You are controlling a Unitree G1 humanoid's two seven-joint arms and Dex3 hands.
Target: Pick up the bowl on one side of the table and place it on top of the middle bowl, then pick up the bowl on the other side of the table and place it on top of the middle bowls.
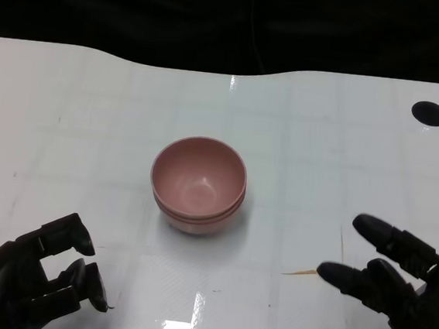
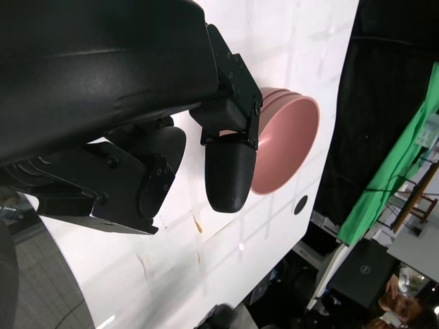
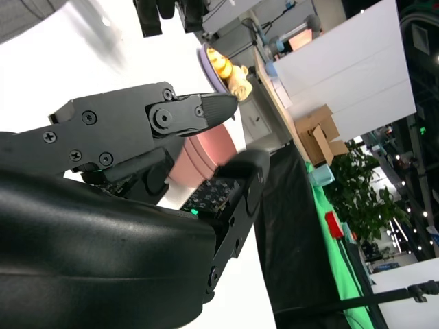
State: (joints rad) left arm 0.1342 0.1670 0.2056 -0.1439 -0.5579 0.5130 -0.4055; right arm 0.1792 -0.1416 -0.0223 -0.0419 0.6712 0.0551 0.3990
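A stack of pink bowls [image 1: 198,182] stands in the middle of the white table [image 1: 337,152], nested one inside another with several rims showing at its side. My left hand [image 1: 38,275] hovers at the near left, fingers loosely bent and apart, holding nothing. My right hand [image 1: 399,279] hovers at the near right with its fingers spread toward the stack, also empty. Both hands are well clear of the bowls. The left wrist view shows the bowl stack [image 2: 285,144] beyond my left hand's fingers [image 2: 230,178]. In the right wrist view the stack [image 3: 206,147] is partly hidden behind my right hand's fingers [image 3: 171,116].
A round black hole [image 1: 430,113] sits in the table's far right corner. A thin brown mark [image 1: 302,273] lies on the surface near my right hand. Beyond the table's curved far edge hangs a dark backdrop [image 1: 218,17].
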